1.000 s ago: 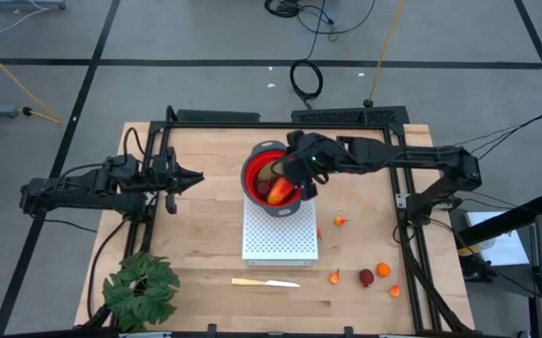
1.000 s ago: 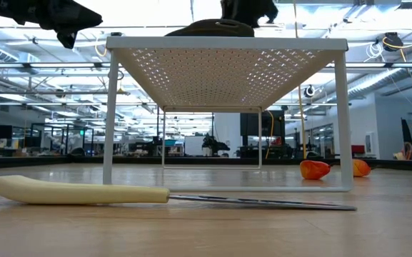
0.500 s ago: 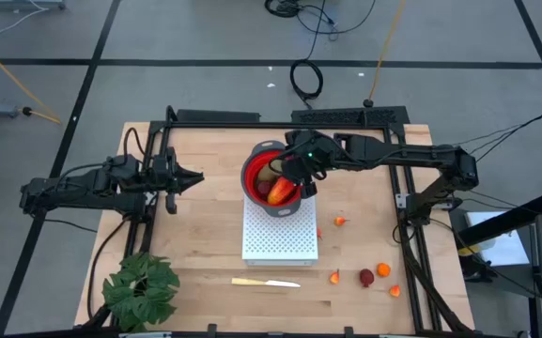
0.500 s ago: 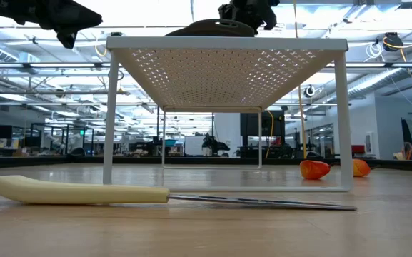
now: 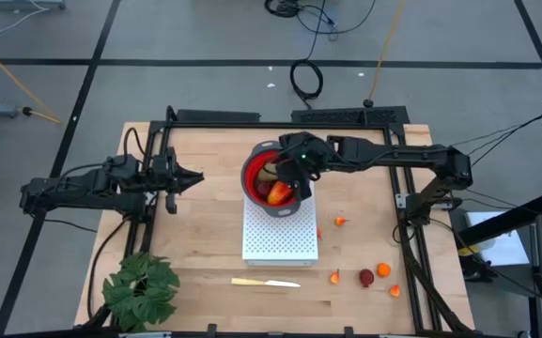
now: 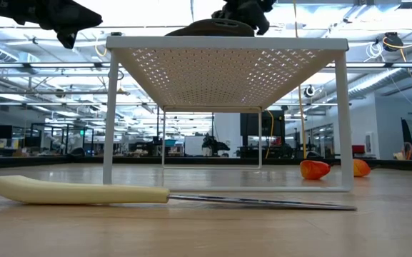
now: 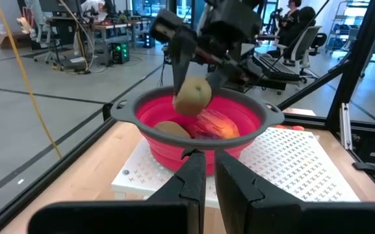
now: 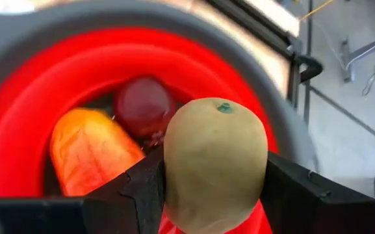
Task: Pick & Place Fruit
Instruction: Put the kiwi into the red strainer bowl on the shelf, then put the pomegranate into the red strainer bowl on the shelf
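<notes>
Right claw [image 5: 287,169] drifted over red bowl [image 5: 252,169] | clamped on olive oval [image 8: 214,162] | release low, centred above the other fruit.

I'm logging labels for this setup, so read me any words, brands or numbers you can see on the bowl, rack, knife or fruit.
None can be read.
Red collapsible bowl with grey rim: no lettering visible.
White perforated metal rack: plain.
Pale yellow-handled knife: no marking visible.
Olive-brown oval toy fruit in the right pincer: only a small green dot, no text.
Background room: nothing legible.
</notes>
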Controlling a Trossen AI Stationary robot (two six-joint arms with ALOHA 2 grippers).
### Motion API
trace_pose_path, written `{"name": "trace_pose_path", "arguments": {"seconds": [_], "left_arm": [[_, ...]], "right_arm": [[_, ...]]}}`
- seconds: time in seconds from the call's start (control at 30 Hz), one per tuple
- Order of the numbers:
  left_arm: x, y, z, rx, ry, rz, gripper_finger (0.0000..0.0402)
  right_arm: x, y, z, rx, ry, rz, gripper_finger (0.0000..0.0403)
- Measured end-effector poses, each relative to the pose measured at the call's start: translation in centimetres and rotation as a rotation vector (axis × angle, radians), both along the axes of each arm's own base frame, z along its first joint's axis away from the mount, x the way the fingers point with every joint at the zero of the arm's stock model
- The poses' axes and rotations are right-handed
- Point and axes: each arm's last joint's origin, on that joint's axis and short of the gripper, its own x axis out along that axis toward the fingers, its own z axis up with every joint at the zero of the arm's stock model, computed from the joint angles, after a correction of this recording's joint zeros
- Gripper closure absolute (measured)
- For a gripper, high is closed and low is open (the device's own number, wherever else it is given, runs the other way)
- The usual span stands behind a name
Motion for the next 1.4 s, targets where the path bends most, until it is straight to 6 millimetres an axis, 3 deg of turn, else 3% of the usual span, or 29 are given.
{"name": "trace_pose_path", "arguments": {"seconds": [0.77, 1.13, 1.4], "left_arm": [[0.0, 0.0, 0.0, 0.009, 0.005, -0.001, 0.0371], [0.0, 0.0, 0.0, 0.002, 0.004, -0.001, 0.0371], [0.0, 0.0, 0.0, 0.003, 0.004, -0.001, 0.0371]], "right_arm": [[0.0, -0.1, 0.2, 0.106, -0.032, -0.091, 0.0201], [0.1, -0.1, 0.3, 0.114, -0.051, -0.103, 0.0141], [-0.9, 1.7, 2.7, 0.105, -0.158, -0.062, 0.0152]]}}
